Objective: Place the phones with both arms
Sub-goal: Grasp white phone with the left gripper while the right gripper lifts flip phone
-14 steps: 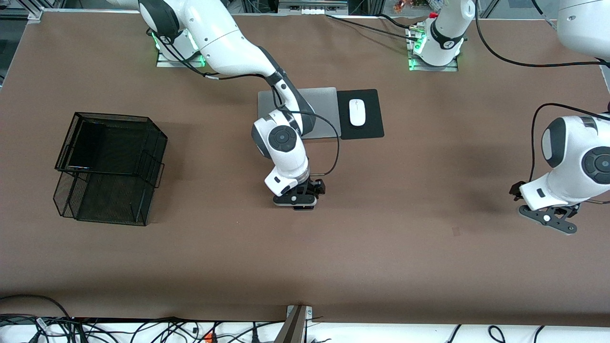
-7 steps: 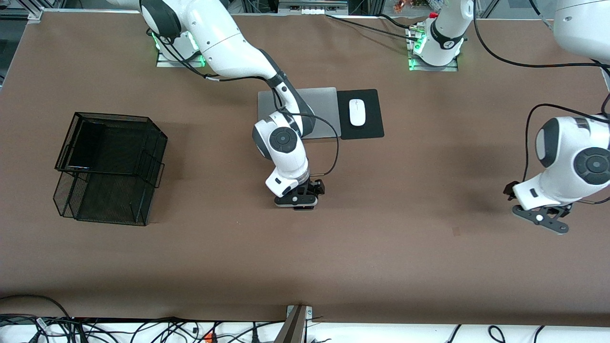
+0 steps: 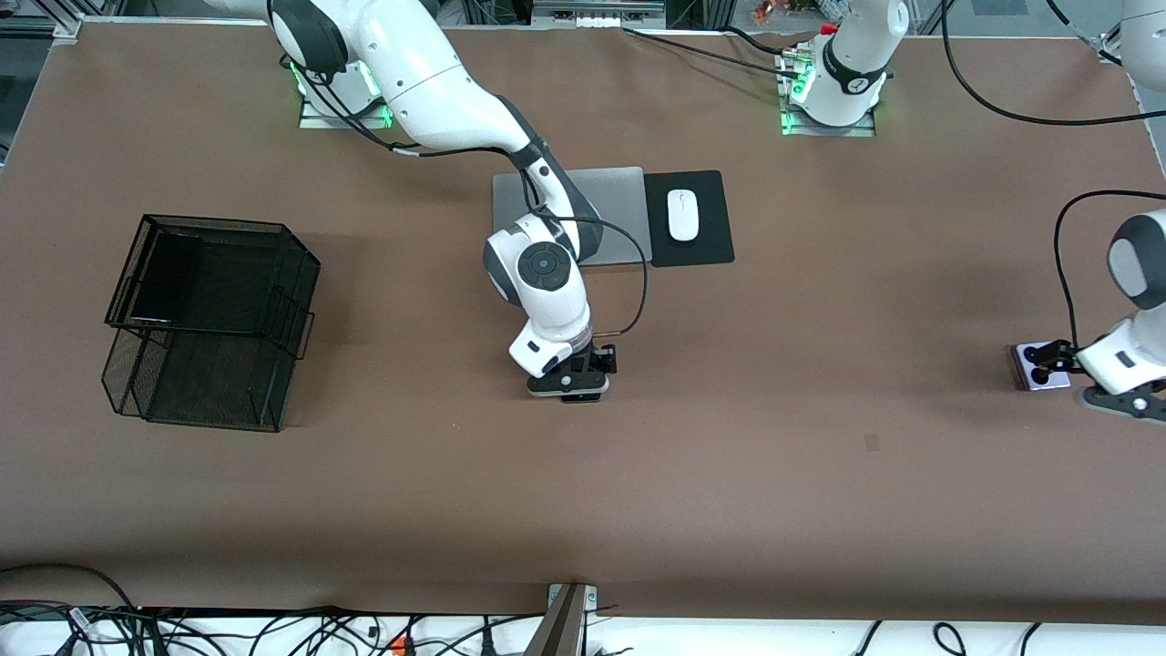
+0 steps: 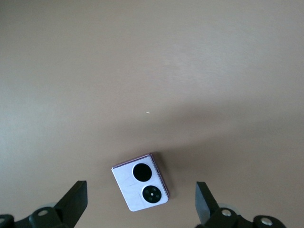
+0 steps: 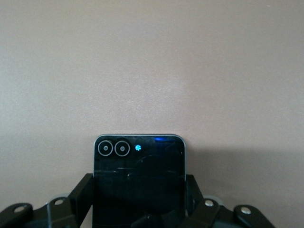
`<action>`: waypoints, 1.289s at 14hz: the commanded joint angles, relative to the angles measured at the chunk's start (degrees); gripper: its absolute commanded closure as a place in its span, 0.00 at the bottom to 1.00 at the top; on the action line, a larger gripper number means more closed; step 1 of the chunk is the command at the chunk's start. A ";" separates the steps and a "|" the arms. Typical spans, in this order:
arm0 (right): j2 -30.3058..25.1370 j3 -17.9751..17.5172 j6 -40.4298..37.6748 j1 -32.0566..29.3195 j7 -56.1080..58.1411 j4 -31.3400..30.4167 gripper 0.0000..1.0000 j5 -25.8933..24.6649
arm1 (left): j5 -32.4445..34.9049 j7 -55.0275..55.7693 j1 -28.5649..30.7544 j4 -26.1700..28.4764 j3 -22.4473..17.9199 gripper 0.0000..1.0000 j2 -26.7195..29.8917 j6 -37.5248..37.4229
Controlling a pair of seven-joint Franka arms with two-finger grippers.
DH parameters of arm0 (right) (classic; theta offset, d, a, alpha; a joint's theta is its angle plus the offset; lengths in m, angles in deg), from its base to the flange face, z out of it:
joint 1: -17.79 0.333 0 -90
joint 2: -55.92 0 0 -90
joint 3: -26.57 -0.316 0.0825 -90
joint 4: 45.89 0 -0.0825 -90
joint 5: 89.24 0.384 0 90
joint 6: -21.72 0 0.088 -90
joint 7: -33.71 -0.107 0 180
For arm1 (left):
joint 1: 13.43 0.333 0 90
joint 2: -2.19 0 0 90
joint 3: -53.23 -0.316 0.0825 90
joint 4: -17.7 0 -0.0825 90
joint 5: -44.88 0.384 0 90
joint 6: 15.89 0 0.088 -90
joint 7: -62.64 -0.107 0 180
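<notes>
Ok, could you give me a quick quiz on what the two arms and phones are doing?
1. True or false: the left pincer is clamped on the lavender phone.
2. What lies on the black pad? A) white mouse B) cup C) key
3. Fill in: the phone held in the right pincer is coloured ____.
Key: 1 false, it hangs open over it; 2 A; 3 black.

Both arms are wearing smooth white shells with dark grey bands and round dark caps at the joints. Black cables are looping along them. Green lights are glowing at their bases. The right gripper (image 3: 567, 386) and left gripper (image 3: 1125, 401) are showing black metal with small silver screws.
</notes>
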 commanded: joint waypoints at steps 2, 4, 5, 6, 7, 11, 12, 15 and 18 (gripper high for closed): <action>0.27 0.15 -0.81 -0.09 1.77 1.22 1.00 -0.58 | -3.12 1.57 2.99 2.61 0.71 0.00 -0.32 4.50; -2.27 1.64 -5.80 -0.27 1.77 1.31 1.00 -0.67 | -5.05 4.20 3.62 5.25 0.71 0.00 -0.49 8.10; -4.20 3.30 -8.53 -0.18 1.95 1.31 1.00 -0.67 | -5.06 5.87 3.88 5.69 0.71 0.00 -0.75 8.99; -6.91 4.88 -11.95 -0.53 2.65 1.31 1.00 -0.58 | -5.15 7.97 4.32 5.70 0.80 0.00 -1.45 9.26; -9.73 5.94 -16.16 -1.66 4.39 1.22 1.00 -0.49 | -5.50 9.73 4.93 5.70 0.80 0.00 -2.16 10.22; -20.01 14.45 -33.56 -3.69 15.71 -2.28 1.00 -0.32 | -6.03 10.54 7.13 6.39 0.88 0.00 -4.18 14.17; -22.56 17.35 -37.26 -3.70 19.40 -4.21 1.00 -0.32 | -6.90 10.54 7.22 6.66 0.80 0.00 -4.71 15.57; -29.59 24.30 -46.16 -3.70 25.93 -11.49 1.00 -0.05 | -8.75 10.63 7.22 6.92 0.80 0.00 -6.64 17.95; -35.49 30.45 -45.91 -3.61 33.30 -22.21 1.00 -0.84 | -10.16 10.63 7.22 8.77 0.80 0.00 -7.61 21.11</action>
